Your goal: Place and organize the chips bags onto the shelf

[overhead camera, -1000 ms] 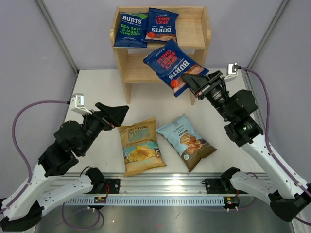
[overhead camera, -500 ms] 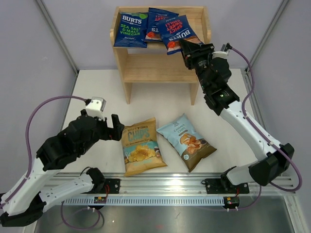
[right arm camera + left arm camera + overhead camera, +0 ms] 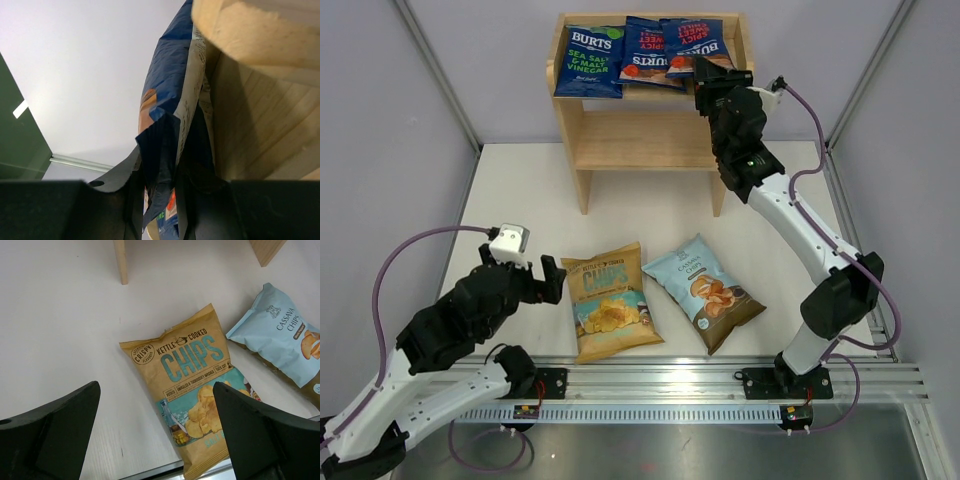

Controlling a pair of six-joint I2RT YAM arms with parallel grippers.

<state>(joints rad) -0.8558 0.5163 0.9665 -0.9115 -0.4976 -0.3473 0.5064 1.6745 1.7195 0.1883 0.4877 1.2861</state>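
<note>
The right hand (image 3: 706, 72) pinches a crinkly dark-blue Burts bag (image 3: 692, 38) on the top tier of the light-wood shelf (image 3: 620, 142), at its right end. The left hand (image 3: 553, 280), spread, hovers well in front of that shelf.

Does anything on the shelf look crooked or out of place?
Yes. On the shelf, the middle Burts bag and right Burts bag read upside down, unlike the left Burts bag, and overlap; the right tool grips the right one.

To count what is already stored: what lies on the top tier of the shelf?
On the top tier of the shelf lie three Burts bags: the Sea Salt bag, the middle bag and the rightmost bag, gripped by the right gripper, which hides its near edge.
</note>
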